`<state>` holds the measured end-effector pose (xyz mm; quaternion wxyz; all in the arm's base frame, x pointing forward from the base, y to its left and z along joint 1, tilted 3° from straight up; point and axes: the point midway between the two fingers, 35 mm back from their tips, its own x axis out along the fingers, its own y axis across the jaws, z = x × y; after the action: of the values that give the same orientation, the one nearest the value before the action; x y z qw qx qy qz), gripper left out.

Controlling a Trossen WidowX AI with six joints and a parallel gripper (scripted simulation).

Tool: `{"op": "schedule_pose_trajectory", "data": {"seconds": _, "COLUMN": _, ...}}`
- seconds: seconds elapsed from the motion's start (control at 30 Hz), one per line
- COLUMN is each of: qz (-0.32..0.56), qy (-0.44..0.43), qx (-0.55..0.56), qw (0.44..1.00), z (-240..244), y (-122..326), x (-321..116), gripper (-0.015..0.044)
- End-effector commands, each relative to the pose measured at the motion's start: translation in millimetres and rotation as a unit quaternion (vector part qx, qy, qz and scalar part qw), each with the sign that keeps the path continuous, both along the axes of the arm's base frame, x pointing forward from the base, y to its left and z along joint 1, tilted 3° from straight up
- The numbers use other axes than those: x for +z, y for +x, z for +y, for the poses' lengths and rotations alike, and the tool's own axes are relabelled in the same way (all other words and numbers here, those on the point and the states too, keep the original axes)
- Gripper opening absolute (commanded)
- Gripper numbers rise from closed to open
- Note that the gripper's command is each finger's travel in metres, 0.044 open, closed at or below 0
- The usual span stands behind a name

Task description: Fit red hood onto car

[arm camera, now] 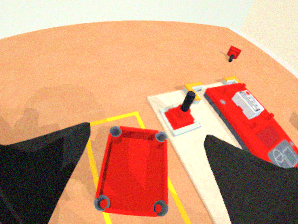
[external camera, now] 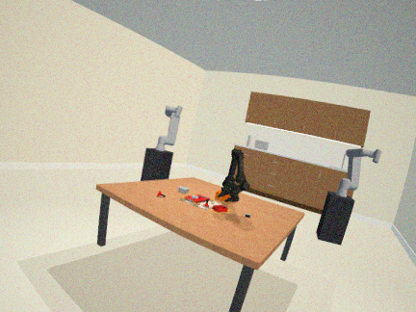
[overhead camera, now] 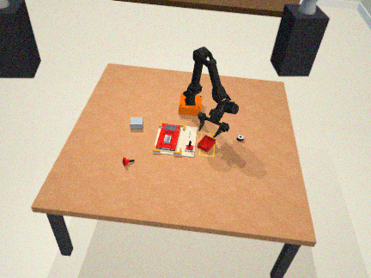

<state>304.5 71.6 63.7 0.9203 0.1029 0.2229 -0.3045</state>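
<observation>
The red hood [overhead camera: 206,143] [external camera: 221,208] [arm camera: 137,172] lies on the table, a little turned inside a yellow outline [overhead camera: 214,150]. In the wrist view its raised rim and grey-ringed corner holes face up. My gripper [overhead camera: 208,133] [arm camera: 149,134] is open and empty, above the hood, with one finger toward each side of it and neither touching it. The red chassis [overhead camera: 173,146] [arm camera: 231,116] sits in the cream jig [overhead camera: 185,134] [arm camera: 200,167] to the left of the hood in the top view. Its pale engine block [overhead camera: 167,138] [arm camera: 247,104] is on the deck. The pegs are too small to tell clearly.
A red piece with a black upright stick [overhead camera: 189,148] [arm camera: 180,119] stands on the jig between chassis and hood. A grey block [overhead camera: 136,123] [external camera: 183,190], a small red part [overhead camera: 125,161] [arm camera: 233,52] and a black-and-white piece [overhead camera: 240,138] [external camera: 247,216] lie farther out.
</observation>
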Motion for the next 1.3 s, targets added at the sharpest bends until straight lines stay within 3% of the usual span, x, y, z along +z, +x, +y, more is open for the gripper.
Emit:
{"op": "schedule_pose_trajectory", "data": {"seconds": 0.0, "qz": -0.001, "qy": -0.001, "qx": -0.001, "qw": 1.0, "z": 0, "y": 0, "x": -4, "gripper": 0.044}}
{"op": "schedule_pose_trajectory", "data": {"seconds": 1.27, "qz": -0.006, "qy": 0.003, "qx": -0.001, "qw": 1.0, "z": 7, "y": 5, "x": -35, "gripper": 0.044}}
